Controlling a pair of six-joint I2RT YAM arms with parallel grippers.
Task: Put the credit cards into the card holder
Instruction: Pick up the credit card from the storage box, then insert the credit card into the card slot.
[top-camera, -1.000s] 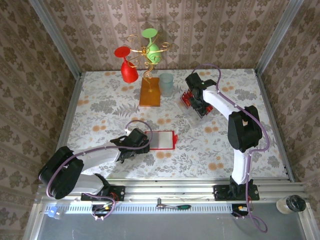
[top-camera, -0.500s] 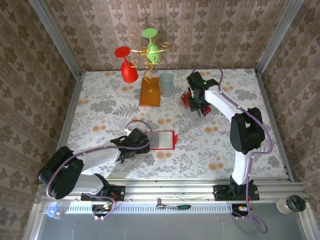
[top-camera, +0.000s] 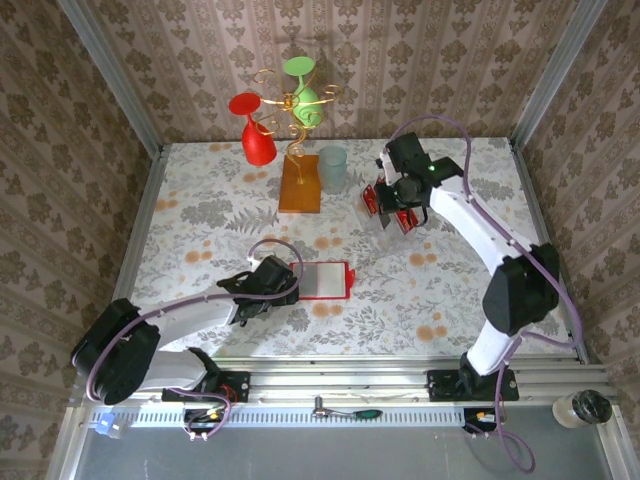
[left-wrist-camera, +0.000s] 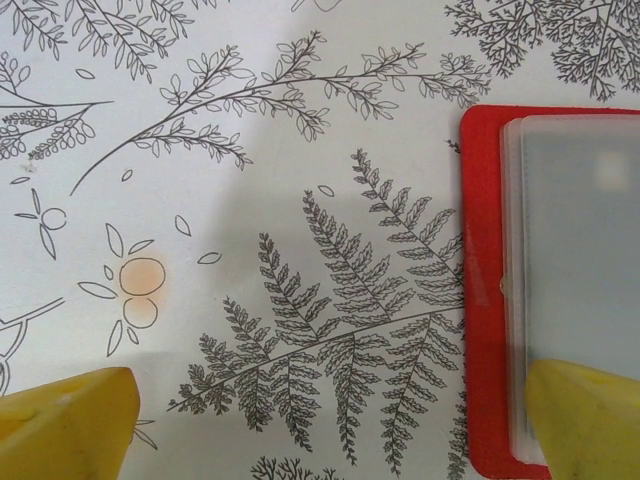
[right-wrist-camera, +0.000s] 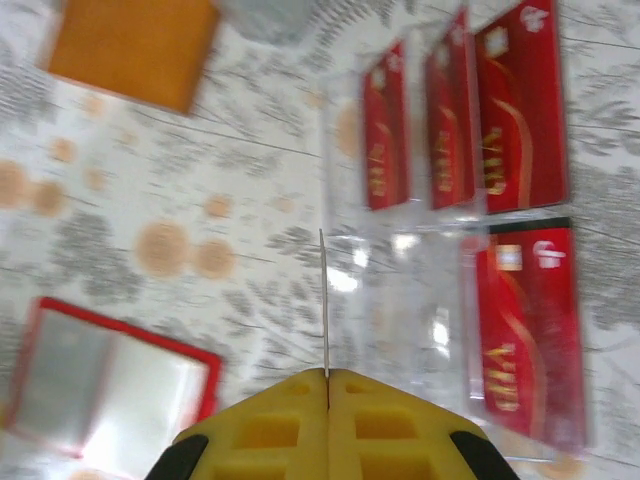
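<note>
The credit cards (right-wrist-camera: 520, 105) are thin, stiff, glossy rectangles, red with small white print. Most of them stand in a clear plastic rack (right-wrist-camera: 400, 285) that sits well apart from the card holder (top-camera: 322, 280), beyond it and to its right in the top view. By the look of them, each weighs almost nothing, flexes only slightly and is slick on both faces, so a card lying flat offers little to grip. The sensible hold is across a short edge, faces between the pads, firm enough that the card doesn't swivel. The right gripper (right-wrist-camera: 327, 372) has its yellow fingers pressed together on a pinched card (right-wrist-camera: 325, 300). That card shows edge-on as a fine pale line rising from between the fingertips, above the rack and so far from the card holder.

The card holder lies open and flat on the floral tablecloth (left-wrist-camera: 250, 200). It has a glossy red cover with rounded corners framing frosted, pale plastic pockets. It looks soft and light, likely to slide or lift when a card is pushed into a pocket. The left gripper (left-wrist-camera: 325, 400) stands with its jaws wide apart at the card holder's left edge. One yellow finger (left-wrist-camera: 585, 415) is over the cover and pocket, the other over bare cloth beside it. Whether it presses down on the holder I can't tell.

Beyond the card holder stand an orange-brown base (top-camera: 300, 186) and a frosted cup (top-camera: 332, 168).
</note>
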